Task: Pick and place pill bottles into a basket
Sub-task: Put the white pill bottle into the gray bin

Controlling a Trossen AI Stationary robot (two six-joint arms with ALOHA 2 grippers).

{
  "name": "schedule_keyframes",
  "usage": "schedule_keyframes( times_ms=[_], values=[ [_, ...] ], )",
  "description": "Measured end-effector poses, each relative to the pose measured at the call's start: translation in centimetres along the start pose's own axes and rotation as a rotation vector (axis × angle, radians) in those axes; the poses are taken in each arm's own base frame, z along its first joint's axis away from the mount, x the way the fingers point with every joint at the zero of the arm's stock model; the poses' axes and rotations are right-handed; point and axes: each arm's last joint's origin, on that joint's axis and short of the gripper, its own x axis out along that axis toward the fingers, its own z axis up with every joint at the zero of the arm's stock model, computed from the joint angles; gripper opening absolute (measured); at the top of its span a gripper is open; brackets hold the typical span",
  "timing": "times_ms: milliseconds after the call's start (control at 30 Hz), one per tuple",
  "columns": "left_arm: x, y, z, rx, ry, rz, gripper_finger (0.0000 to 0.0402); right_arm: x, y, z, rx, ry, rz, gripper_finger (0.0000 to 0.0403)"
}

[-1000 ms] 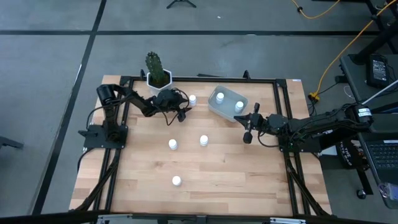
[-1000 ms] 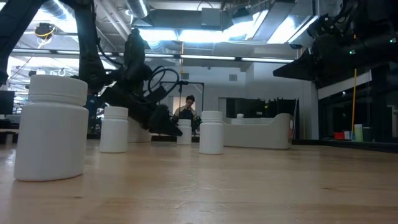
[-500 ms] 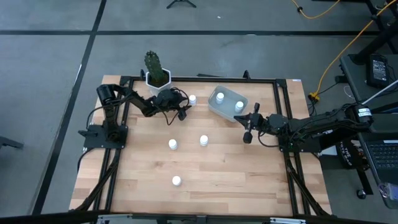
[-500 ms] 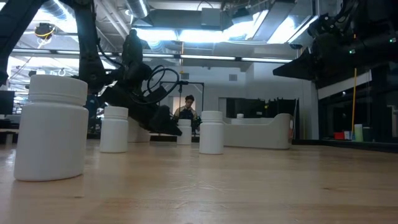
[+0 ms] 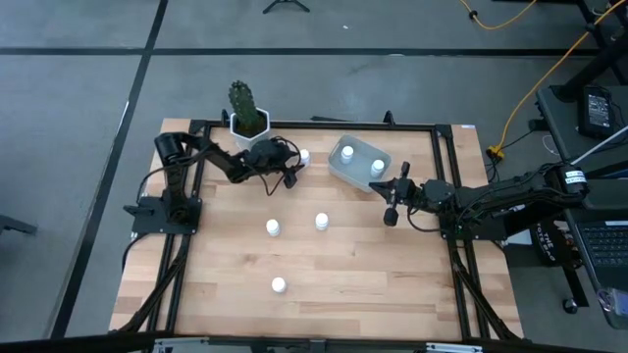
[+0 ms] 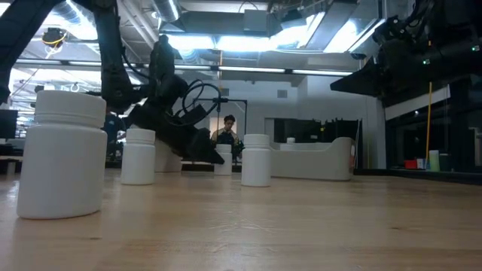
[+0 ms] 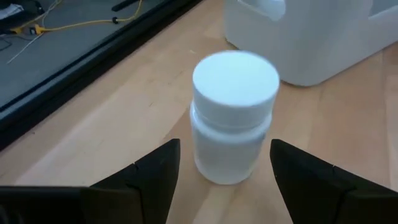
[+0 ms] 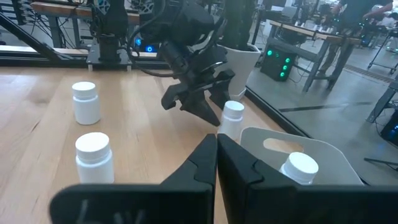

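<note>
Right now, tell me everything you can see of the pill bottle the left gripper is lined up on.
The pill bottle is a small white cylinder, plastic by its look, with a flat white cap. It stands upright on the wooden table, near the far edge, between the cactus pot and the basket. The left gripper is open, one finger either side of it; nothing visibly touches it but the table.

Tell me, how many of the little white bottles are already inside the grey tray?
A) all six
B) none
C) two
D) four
C: seen from above, two white caps, one pill bottle and another, sit inside the basket, while four more bottles stand out on the wooden table.
</note>
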Motion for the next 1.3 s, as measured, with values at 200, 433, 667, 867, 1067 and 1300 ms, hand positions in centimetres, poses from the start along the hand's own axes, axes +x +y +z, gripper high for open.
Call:
schedule_keyframes(
  times_ms=[200,433,667,867,1067,1300],
  values=[
    [1.0,-0.1,-0.8,0.001,0.032,-0.004,0.0242,0.0,0.0,0.0,-0.001,-0.002,0.0,0.0016],
    [2.2,-0.4,-1.0,0.004,0.036,-0.021,0.0242,0.0,0.0,0.1,0.0,-0.006,0.0,0.0017],
    [2.3,-0.4,-1.0,0.005,0.035,-0.02,0.0242,0.0,0.0,0.1,-0.002,-0.005,0.0,0.0017],
    [2.3,-0.5,-0.6,0.006,-0.004,-0.036,0.0228,0.0,0.0,0.1,-0.004,-0.006,0.0,0.0017],
    [2.3,-0.4,-0.6,0.004,-0.008,-0.035,0.0194,0.0,0.0,0.1,-0.002,-0.006,0.0,0.0017],
    [2.3,-0.5,-0.6,0.004,-0.009,-0.036,0.0187,0.0,0.0,0.1,-0.002,-0.006,0.0,0.0017]
  ],
)
